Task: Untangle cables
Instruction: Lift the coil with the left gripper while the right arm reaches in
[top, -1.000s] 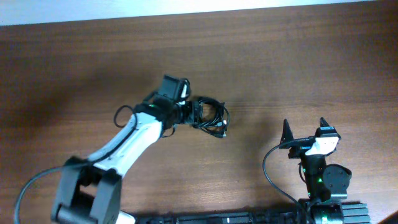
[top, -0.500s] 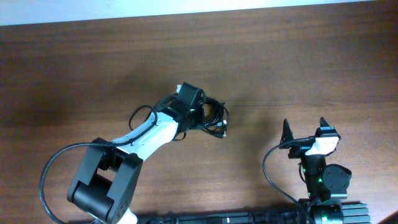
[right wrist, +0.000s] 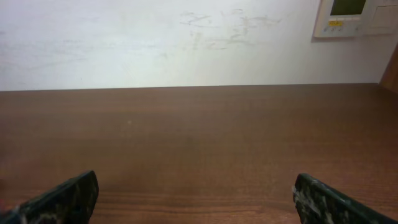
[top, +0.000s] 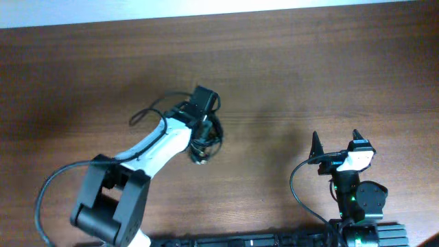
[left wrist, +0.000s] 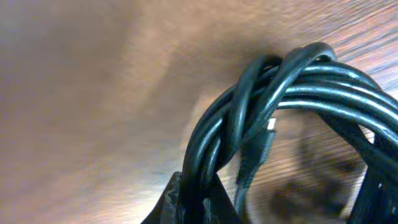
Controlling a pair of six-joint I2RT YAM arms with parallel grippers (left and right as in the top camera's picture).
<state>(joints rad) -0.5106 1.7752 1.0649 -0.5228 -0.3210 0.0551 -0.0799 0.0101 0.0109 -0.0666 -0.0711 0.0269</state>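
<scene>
The cables [top: 208, 144] form one small dark knot near the table's middle. My left gripper [top: 205, 129] is shut on this knot from above. In the left wrist view the cables [left wrist: 292, 93] fill the right half as twisted black loops lifted a little off the wood, and a few strands are pinched between my left gripper's [left wrist: 200, 200] dark fingers at the bottom edge. A small plug end [left wrist: 271, 124] shows inside the bundle. My right gripper [top: 336, 139] stands open near the front right, far from the cables. Its fingertips [right wrist: 69, 198] frame only bare wood.
The brown wooden table [top: 329, 62] ends at a pale wall along the far edge. A white wall panel [right wrist: 354, 17] shows in the right wrist view. A thick black wire [top: 147, 113] loops off my left arm.
My left gripper has closed on the cable knot and drawn it left and toward the front edge. Its wrist has turned. The right arm has not moved.
</scene>
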